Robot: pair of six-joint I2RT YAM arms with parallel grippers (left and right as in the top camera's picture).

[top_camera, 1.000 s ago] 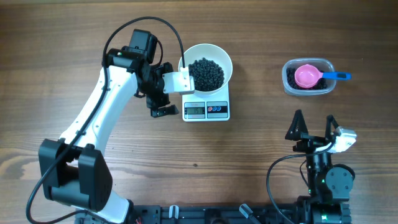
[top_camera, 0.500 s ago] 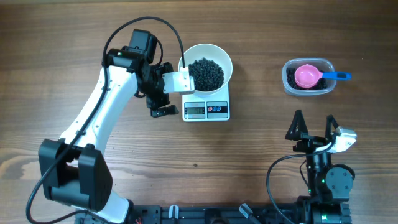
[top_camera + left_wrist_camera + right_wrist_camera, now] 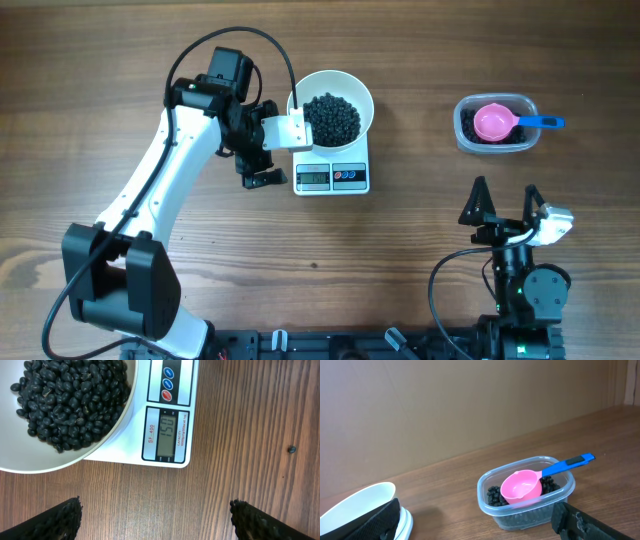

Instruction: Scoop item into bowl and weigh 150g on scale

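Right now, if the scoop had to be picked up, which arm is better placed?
Right. The scoop lies in the tub straight ahead of the open right gripper; the left gripper hangs far off, beside the scale.

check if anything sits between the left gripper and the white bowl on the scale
Nothing visible does. Only wooden table lies between the open left gripper and the round white bowl of glossy black beans on the flat white scale. One stray bean lies aside.
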